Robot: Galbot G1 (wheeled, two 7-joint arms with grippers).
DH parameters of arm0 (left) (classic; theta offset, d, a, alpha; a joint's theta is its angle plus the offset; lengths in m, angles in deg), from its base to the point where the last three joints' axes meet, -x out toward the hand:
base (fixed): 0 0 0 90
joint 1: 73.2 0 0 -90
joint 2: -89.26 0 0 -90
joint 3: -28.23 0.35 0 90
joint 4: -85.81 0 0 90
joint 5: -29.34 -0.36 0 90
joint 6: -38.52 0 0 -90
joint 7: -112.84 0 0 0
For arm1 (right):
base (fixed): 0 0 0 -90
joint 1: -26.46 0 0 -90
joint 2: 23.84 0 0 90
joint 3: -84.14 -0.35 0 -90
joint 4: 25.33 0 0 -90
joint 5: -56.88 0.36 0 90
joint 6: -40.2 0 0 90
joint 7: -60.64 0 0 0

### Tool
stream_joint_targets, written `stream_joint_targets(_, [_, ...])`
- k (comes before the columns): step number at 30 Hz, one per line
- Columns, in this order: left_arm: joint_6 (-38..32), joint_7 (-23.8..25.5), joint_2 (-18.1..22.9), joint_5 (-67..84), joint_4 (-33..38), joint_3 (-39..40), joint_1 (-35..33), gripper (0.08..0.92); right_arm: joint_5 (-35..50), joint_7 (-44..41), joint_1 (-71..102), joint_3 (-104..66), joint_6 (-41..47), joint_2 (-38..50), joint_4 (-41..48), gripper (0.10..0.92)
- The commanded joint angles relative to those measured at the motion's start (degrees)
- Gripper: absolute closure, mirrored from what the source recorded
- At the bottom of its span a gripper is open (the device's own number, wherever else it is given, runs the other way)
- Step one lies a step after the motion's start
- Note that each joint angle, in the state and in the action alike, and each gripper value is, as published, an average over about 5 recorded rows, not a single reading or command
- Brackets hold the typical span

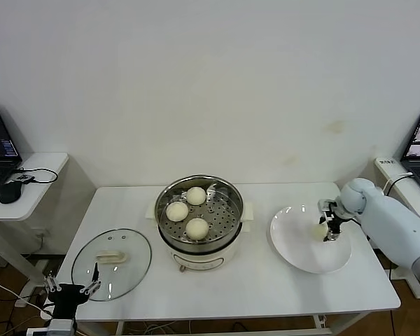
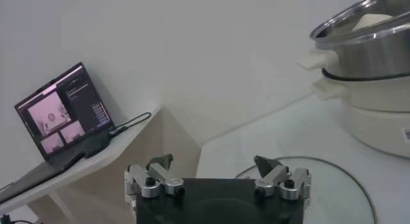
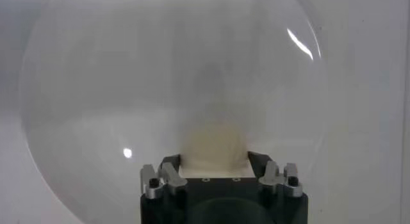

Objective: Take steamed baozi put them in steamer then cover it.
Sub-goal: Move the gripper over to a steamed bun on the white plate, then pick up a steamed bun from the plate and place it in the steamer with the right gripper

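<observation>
The right gripper [image 3: 214, 161] is clenched around the last bun [image 3: 214, 145] on the plate [image 1: 294, 252]. The steamer [image 1: 227, 234], holding 3 buns, lies toward the robot's left. The left gripper [image 2: 214, 171] waits released near the lid [image 1: 129, 269].

No legible text, labels, brands or numbers in any view. Laptop screen [image 2: 64, 113] at 9 o'clock shows windows, lettering too small to read. Small label on steamer [image 2: 378, 116] base, unreadable.
</observation>
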Motion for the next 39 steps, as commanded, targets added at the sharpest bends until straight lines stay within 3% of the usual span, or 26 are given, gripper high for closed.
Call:
stream_joint_targets(1, [0.0, -0.1, -0.1, 0.0, 0.1, -0.2, -0.1, 0.177, 3.3, -1.7, -2.0, 2.4, 1.8, 2.1, -3.9, 0.395])
stream_joint_targets(10, [0.0, -0.1, -0.8, 0.7, 0.8, -0.8, -0.2, 0.177, 17.0, -4.5, -19.9, 17.4, 8.8, 11.3, -19.9, 0.397])
stream_joint_targets(15, [0.1, -0.1, -0.9, 0.7, 1.2, -0.4, -0.1, 0.177, 25.6, -4.1, -34.2, 28.1, 12.3, 11.3, -27.0, 0.397])
stream_joint_targets(24, [0.1, -0.1, -1.0, 0.7, 1.1, 0.3, 0.4, 0.177, 40.4, 0.3, -50.4, 40.9, 20.7, -0.2, -31.9, 0.392])
stream_joint_targets(33, [0.3, 0.0, 0.3, 0.4, 0.8, 0.8, 1.3, 0.177, 51.6, 6.3, -45.9, 40.7, 27.9, -14.7, -29.4, 0.389])
stream_joint_targets(39, [0.3, 0.0, 0.6, 0.6, 0.6, 0.5, 1.5, 0.177, 52.1, 9.0, -40.1, 39.7, 30.4, -20.7, -25.5, 0.389])
